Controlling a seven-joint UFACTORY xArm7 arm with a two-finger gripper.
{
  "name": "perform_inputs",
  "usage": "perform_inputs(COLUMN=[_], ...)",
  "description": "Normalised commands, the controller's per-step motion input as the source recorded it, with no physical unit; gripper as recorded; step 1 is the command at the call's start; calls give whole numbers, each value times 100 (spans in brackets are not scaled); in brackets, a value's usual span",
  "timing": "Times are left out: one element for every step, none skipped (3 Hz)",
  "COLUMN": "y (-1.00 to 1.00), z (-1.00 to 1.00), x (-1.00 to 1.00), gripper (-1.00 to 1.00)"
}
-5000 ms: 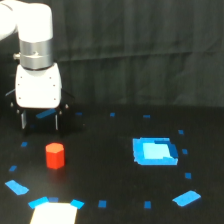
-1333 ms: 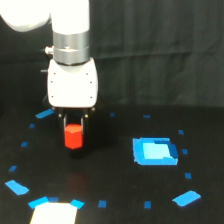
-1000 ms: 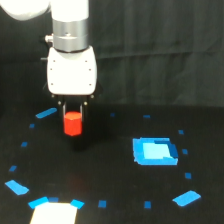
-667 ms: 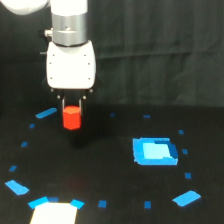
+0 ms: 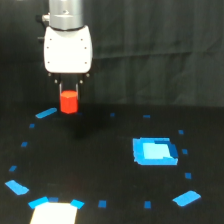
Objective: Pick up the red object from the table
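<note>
I see the red object (image 5: 69,102) higher than a second ago, now hanging clear above the black surface (image 5: 110,165), left of the blue square patch (image 5: 155,151). My gripper (image 5: 69,94) has its jaws closed on the block's top. I judge the pick essentially done.

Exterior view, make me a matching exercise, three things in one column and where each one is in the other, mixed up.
Things:
1. red object
2. blue square patch
3. white sheet

Places:
A. bottom edge, toward the exterior view's left
B. held in the pincer, off the table
C. flat on the table, toward the exterior view's right

Pairs: 1-B, 2-C, 3-A
</note>
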Motion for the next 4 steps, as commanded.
perform_inputs(y=[-8,62,58,48], z=[100,35,83,95], x=[-23,-23,-32,-34], gripper=[-100,-100,-100,-100])
